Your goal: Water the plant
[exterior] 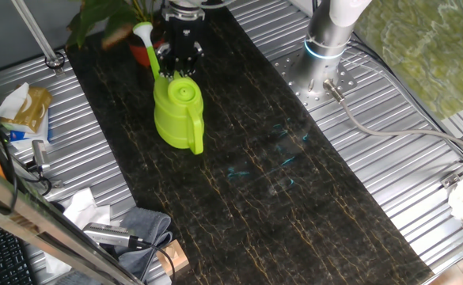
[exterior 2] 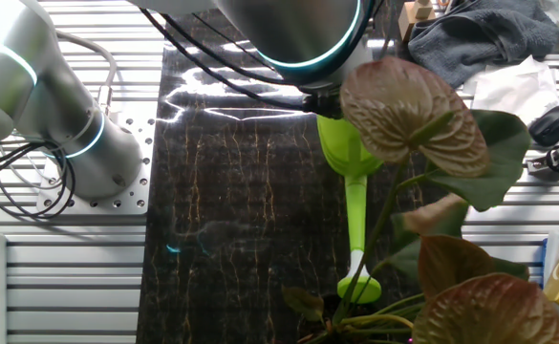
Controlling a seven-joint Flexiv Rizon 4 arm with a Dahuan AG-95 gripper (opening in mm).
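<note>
The lime-green watering can (exterior: 179,111) is held by my gripper above the dark marbled tabletop (exterior: 263,174), handle towards the front, long spout (exterior: 146,49) pointing at the plant. The plant (exterior: 104,17) is at the back left in a small orange-red pot (exterior: 140,54). In the other fixed view its broad green and reddish-brown leaves (exterior 2: 408,110) fill the right side, and the spout's rose (exterior 2: 360,287) sits among the stems. My black gripper (exterior: 180,59) hangs right at the can's top rear, by the spout base. Its jaws are not clear enough to read. The arm hides it in the other view.
The arm's base (exterior: 326,39) stands at the back right on the ribbed metal table, with a hose (exterior: 389,131) running from it. A grey cloth (exterior: 140,229), white tissue and tools lie at the front left. A pack of tissues lies on the left.
</note>
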